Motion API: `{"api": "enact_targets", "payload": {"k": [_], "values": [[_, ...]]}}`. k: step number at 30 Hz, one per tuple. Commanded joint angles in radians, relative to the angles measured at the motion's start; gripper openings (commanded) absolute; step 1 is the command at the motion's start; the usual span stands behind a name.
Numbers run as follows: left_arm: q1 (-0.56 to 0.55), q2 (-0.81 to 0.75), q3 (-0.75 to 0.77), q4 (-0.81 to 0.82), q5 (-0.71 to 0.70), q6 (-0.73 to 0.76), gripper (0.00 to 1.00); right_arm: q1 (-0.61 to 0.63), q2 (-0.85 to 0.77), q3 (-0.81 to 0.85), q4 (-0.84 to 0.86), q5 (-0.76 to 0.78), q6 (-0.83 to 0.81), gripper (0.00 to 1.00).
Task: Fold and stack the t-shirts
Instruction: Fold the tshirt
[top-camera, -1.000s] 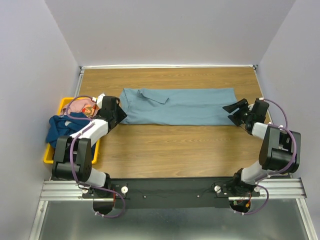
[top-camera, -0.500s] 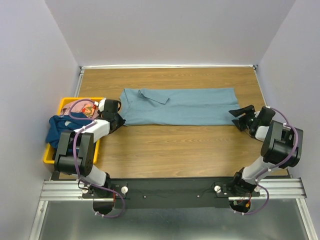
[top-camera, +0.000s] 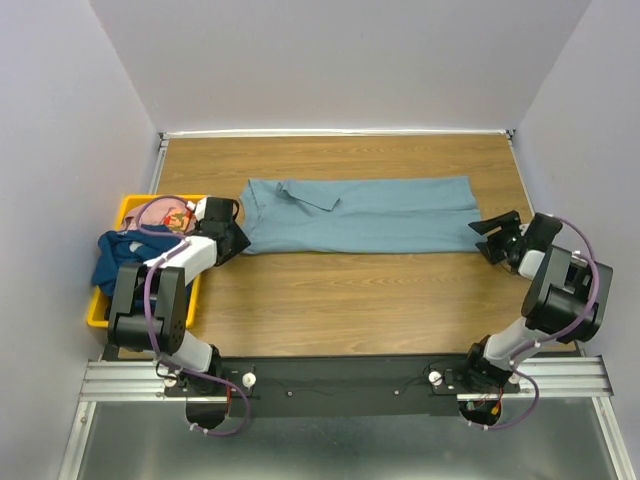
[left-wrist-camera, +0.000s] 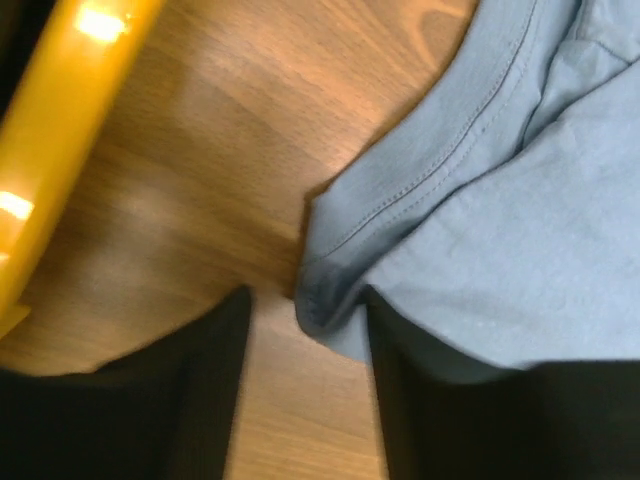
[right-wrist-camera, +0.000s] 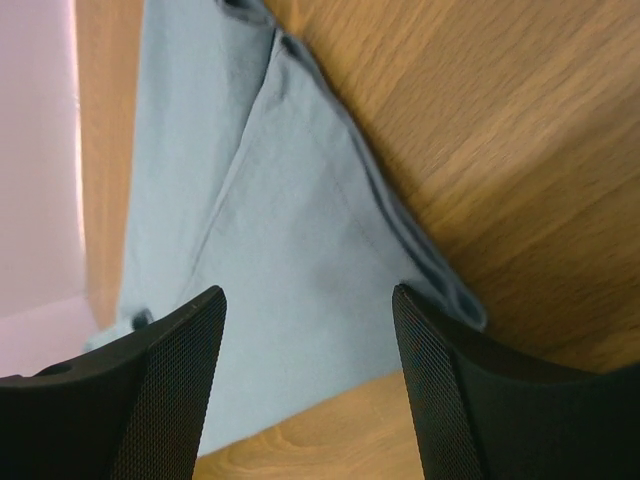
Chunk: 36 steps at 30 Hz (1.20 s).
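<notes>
Top external: blue-grey t-shirt (top-camera: 370, 215) lies on wooden table (top-camera: 340, 295), lilac walls (top-camera: 340, 60) around.

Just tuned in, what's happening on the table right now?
Both arms are working on the blue-grey shirt, which lies folded into a long strip across the table. The left pincer stands open around its near left corner. The right pincer is open at the near right corner, gripping nothing. The navy shirt and pink shirt wait in the yellow bin.
</notes>
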<state>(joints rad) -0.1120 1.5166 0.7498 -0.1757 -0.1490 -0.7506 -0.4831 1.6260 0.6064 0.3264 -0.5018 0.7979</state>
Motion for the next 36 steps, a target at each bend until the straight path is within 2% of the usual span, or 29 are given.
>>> {"api": "enact_targets", "payload": {"k": [1,2,6,7,9,12,16,20,24,27,36], "values": [[0.014,-0.105,-0.018,-0.074,-0.034,0.039,0.66,0.102,-0.084,0.052,-0.147,0.101,-0.088,0.75],[0.014,-0.128,-0.01,-0.082,-0.034,0.04,0.71,0.132,-0.101,0.061,-0.151,0.108,-0.088,0.75],[0.012,-0.257,0.028,-0.09,0.003,0.043,0.72,0.305,-0.137,0.127,-0.144,0.115,-0.077,0.74],[0.011,-0.272,0.036,-0.052,0.023,0.046,0.72,0.383,-0.121,0.145,-0.135,0.112,-0.057,0.74],[0.011,-0.294,0.049,0.007,0.104,0.045,0.72,0.451,-0.091,0.185,-0.058,0.074,-0.02,0.71],[0.009,-0.267,0.057,0.152,0.238,0.008,0.7,0.56,0.015,0.213,0.116,0.005,0.093,0.66],[0.002,-0.09,0.121,0.261,0.344,-0.029,0.7,0.701,0.17,0.364,0.169,0.008,0.13,0.61],[-0.002,0.048,0.209,0.324,0.387,-0.041,0.7,0.774,0.299,0.473,0.198,0.025,0.156,0.55],[-0.008,0.172,0.27,0.357,0.42,-0.059,0.7,0.821,0.415,0.562,0.206,0.031,0.167,0.54],[-0.011,0.217,0.304,0.366,0.439,-0.061,0.7,0.847,0.489,0.608,0.211,0.025,0.182,0.44],[-0.017,0.31,0.339,0.392,0.462,-0.069,0.66,0.9,0.583,0.65,0.214,0.055,0.208,0.41]]}}
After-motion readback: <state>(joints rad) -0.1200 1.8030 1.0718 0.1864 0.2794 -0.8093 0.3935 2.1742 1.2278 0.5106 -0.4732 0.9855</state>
